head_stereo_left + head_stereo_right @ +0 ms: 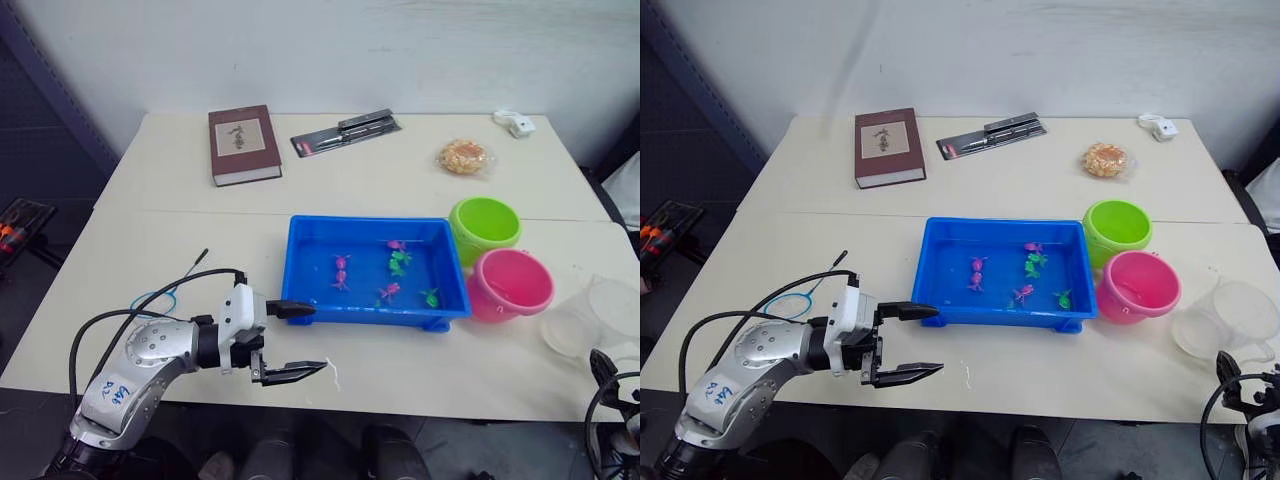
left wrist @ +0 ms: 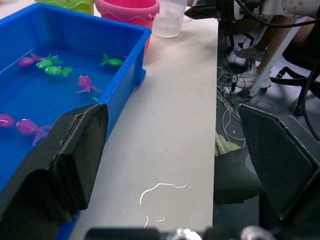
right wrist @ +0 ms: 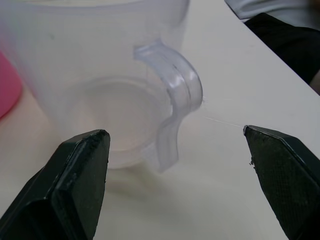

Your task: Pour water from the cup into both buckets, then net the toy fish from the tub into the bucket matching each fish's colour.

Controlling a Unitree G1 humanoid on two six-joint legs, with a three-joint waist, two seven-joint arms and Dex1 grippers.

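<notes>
Two buckets stand side by side at the right end of the blue tub [image 1: 310, 262]: the lime green bucket [image 1: 485, 224] farther back, the pink bucket [image 1: 511, 283] nearer the front edge of the table [image 1: 140, 210], both just beside the tub's right wall. Water fills the tub, and several tiny toy fish [image 1: 399, 263] float in it, pink and green mixed, mostly gathered toward the middle and right. The clear cup [image 1: 1227, 318] sits to the right of the pink bucket, close to the table's right front corner; in the right wrist view its handle [image 3: 172, 100] faces the camera. The right gripper [image 3: 175, 150] has its two black fingers spread wide, one on each side of the cup's base and handle, not touching it. The left gripper [image 1: 298, 340] hovers over the front edge of the table at the tub's near left corner, its fingers also spread wide and holding nothing; one finger [image 1: 290, 309] lies right at the tub's front left corner, the other out over the table edge. The net [image 1: 790, 303], a thin blue hoop on a dark stick, lies flat on the table to the left of the tub, partly hidden behind the left arm. At the back of the table lie a dark red book [image 1: 243, 143], a flat packaged tool [image 1: 346, 133], a wrapped snack [image 1: 464, 156] and a small white device [image 1: 515, 123].
</notes>
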